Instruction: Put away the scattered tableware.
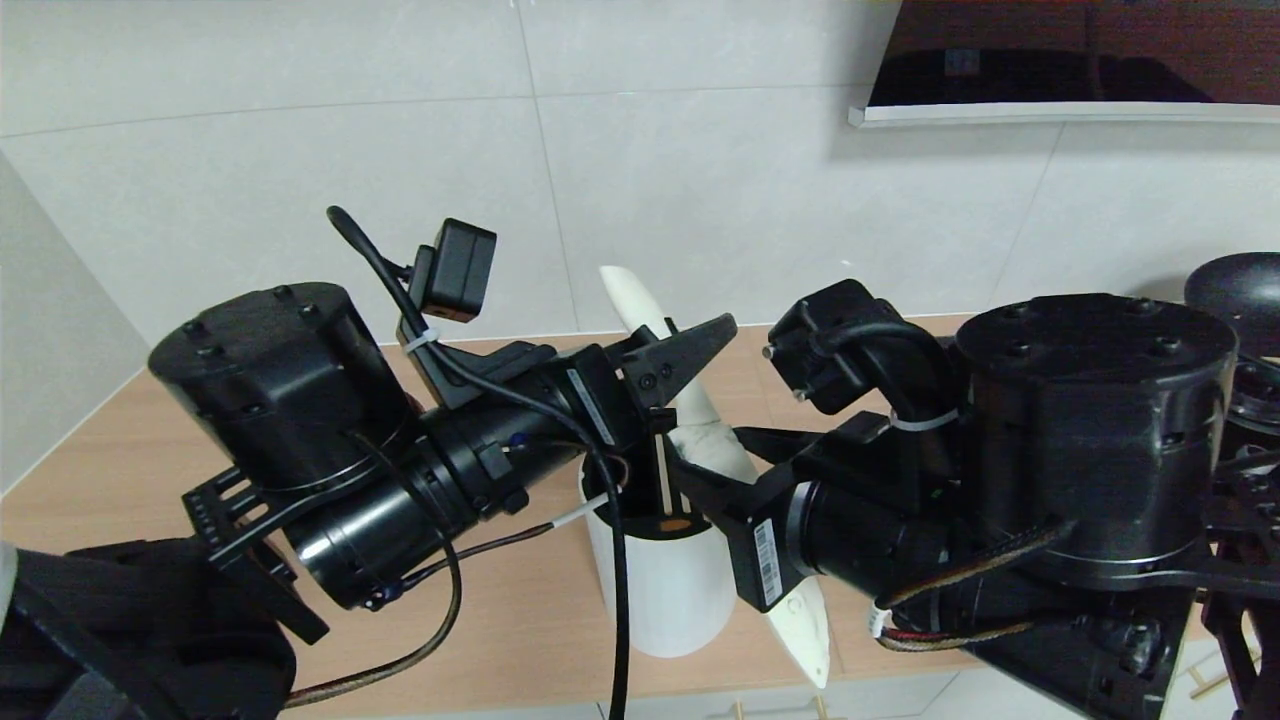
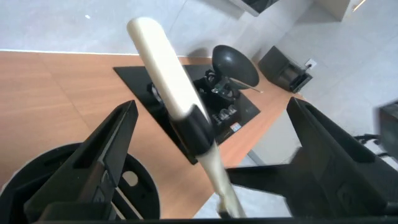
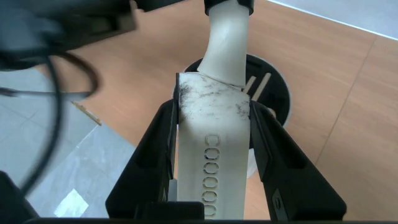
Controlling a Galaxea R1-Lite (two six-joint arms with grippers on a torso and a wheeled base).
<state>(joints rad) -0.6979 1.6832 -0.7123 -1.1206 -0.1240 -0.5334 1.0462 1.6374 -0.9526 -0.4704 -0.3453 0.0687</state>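
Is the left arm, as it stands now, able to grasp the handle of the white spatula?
Probably yes. The left gripper is open, with a finger on each side of the handle of the white spatula. The right gripper, clamped on the blade, sits close by.
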